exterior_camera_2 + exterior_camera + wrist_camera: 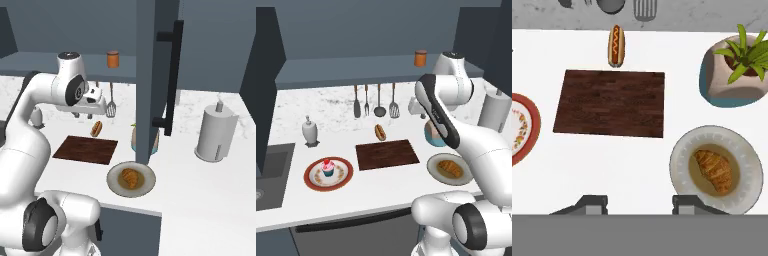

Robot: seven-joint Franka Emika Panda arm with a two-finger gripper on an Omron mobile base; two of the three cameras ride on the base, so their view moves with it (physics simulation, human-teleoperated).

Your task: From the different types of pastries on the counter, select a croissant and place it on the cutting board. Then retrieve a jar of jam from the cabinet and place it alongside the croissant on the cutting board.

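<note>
White speckled bench (381, 192) under dark wall cabinets; utensils hang along the backsplash. The cutting board (610, 102) lies bare near the middle, grain running lengthwise, ready to receive both items. The croissant (714, 170) sits on a pale plate (682, 150) just right of the board, not yet touched. A hot dog (616, 45) lies just behind the board, and a cupcake (328, 167) stands on a red-rimmed plate (311, 175) to its left; neither is wanted. The orange jam jar (420, 58) stands on the cabinet shelf (331, 67), well apart from the board. The hand (639, 204) hangs high above the bench, looking straight down, fingers spread wide and empty. I judge the croissant pickup is the step in hand: the hand must shift right and descend.
</note>
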